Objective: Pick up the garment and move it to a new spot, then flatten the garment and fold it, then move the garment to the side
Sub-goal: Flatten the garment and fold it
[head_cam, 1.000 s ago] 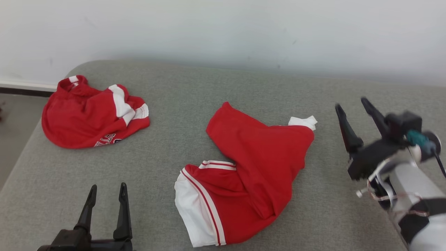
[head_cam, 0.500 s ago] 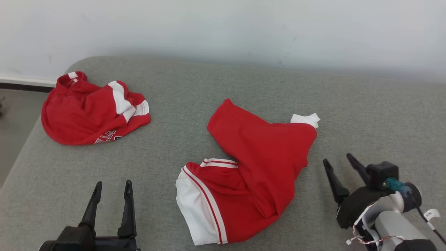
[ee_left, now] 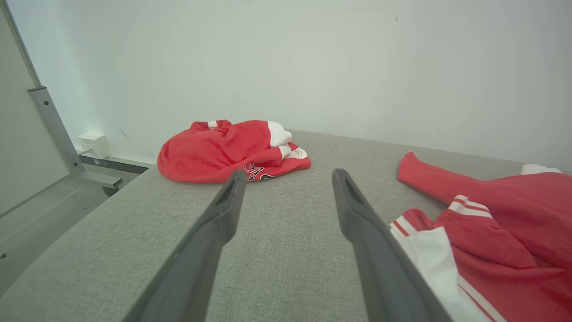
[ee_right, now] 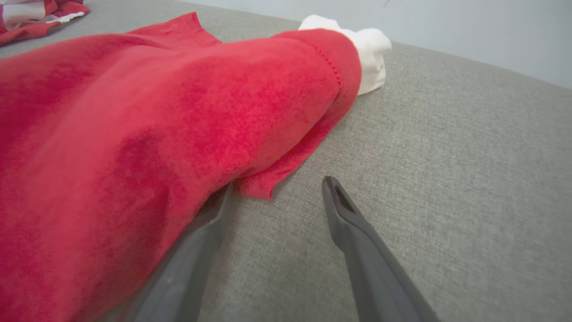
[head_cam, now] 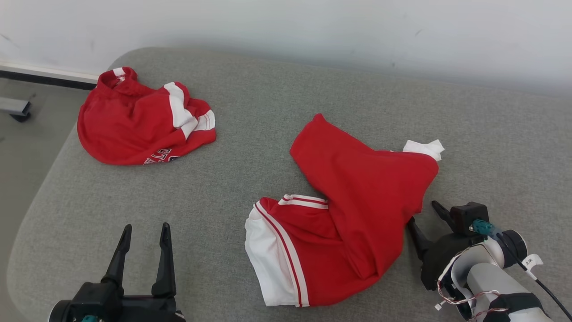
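Your right gripper [head_cam: 422, 212] stood wide open at the right hem of the garment [head_cam: 357, 210], holding nothing. In the right wrist view one finger was tucked against or under the red cloth and the other lay over bare grey cushion [head_cam: 250, 134]. The garment lay crumpled in the middle of the cushion, with its white band toward the front edge and a white cuff [head_cam: 424, 147] toward the back. Your left gripper [head_cam: 146, 226] was also spread wide and empty, near the front edge and well apart from the cloth.

Had you closed there, I judge you would have caught only a thin flap of hem, and it could have slipped out on the lift. A low finger could also have snagged the cushion's weave. Lifting by one layer would have left the rest dragging and bunched, perhaps over the front edge. The second red garment [head_cam: 138, 123] at the far left corner invited a wrong pick.
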You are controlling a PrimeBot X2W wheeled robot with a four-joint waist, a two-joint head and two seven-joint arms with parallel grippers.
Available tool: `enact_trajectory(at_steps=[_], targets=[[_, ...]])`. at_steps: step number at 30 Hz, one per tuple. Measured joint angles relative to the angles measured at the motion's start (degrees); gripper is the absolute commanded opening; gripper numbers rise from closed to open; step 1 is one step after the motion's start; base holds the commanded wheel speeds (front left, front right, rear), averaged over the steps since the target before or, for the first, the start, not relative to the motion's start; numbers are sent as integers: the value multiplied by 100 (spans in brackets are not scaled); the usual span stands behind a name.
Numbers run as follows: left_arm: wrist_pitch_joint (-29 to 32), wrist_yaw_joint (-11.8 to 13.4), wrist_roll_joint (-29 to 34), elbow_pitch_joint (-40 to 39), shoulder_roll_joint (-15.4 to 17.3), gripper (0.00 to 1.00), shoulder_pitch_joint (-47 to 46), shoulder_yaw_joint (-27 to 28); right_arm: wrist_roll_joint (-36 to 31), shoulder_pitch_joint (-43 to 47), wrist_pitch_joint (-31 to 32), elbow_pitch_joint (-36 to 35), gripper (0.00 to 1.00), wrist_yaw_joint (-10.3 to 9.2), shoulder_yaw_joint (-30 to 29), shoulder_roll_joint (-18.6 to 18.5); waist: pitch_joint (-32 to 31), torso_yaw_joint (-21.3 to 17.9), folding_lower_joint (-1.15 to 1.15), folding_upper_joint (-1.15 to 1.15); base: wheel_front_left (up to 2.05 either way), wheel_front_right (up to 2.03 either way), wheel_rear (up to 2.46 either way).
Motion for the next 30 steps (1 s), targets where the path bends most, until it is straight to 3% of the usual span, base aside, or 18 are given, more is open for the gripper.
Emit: enact_trajectory(at_steps=[5,6,7,8,17,24,30], targets=[[0,0,-3,0,0,100,-18,24,108,-194,-8,260,100,0,116,97,61,98,0,0,0,0,0],[0,0,-8,0,0,100,-19,22,148,-213,-9,315,83,0,152,126,68,109,0,0,0,0,0],[0,0,-9,0,0,100,-21,21,189,-236,-9,369,22,0,175,154,75,119,0,0,0,0,0],[0,0,-10,0,0,100,-24,15,233,-272,-3,427,0,0,203,171,81,127,0,0,0,0,0],[0,14,-22,14,0,100,19,46,424,-294,-27,431,0,0,313,18,-11,105,0,0,0,0,0],[-1,62,-35,29,0,100,219,119,452,350,-34,-656,0,0,-58,-534,-237,-69,0,0,0,0,0],[-1,108,-43,-40,-1,100,387,111,443,1205,-35,-1685,0,0,-531,-780,-397,-321,0,0,0,0,0]])
